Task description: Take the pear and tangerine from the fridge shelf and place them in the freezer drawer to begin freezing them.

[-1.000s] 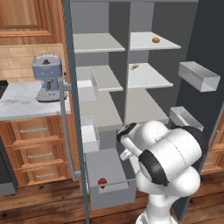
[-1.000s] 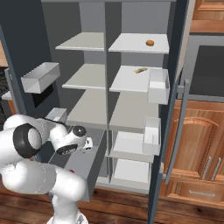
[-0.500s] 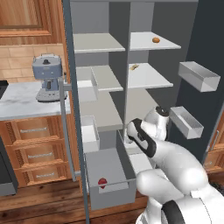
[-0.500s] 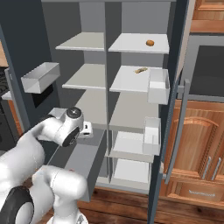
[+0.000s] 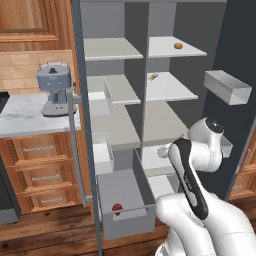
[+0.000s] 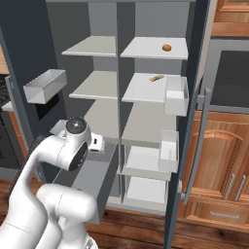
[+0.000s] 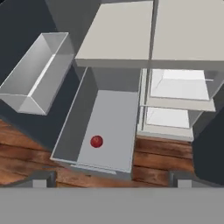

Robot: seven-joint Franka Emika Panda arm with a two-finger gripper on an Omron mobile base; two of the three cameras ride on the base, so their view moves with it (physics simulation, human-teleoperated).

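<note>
The red pear (image 5: 116, 208) (image 7: 96, 141) lies on the floor of the pulled-out freezer drawer (image 5: 127, 225) (image 7: 72, 120) (image 6: 92, 182). On the top right fridge shelf (image 5: 165, 51) (image 6: 146, 50) sits the orange tangerine (image 5: 178, 45) (image 6: 167, 47). My gripper (image 7: 111, 180) (image 6: 98, 142) hovers above the drawer, looking down into it. It is open, its two tips far apart with nothing between them. The pear is well below the tips.
A flat tan scrap (image 5: 153, 77) (image 6: 155, 78) lies on the shelf under the tangerine. Translucent door bins (image 5: 227, 86) (image 6: 44, 85) (image 6: 176, 95) jut from both open doors. A coffee machine (image 5: 55, 87) stands on the counter at left. Wooden floor lies below the drawer.
The arm has swung and straightened, its elbow dropping low, and the hand has lifted a little above the drawer. The pear still lies in the drawer and the gripper stays open.
</note>
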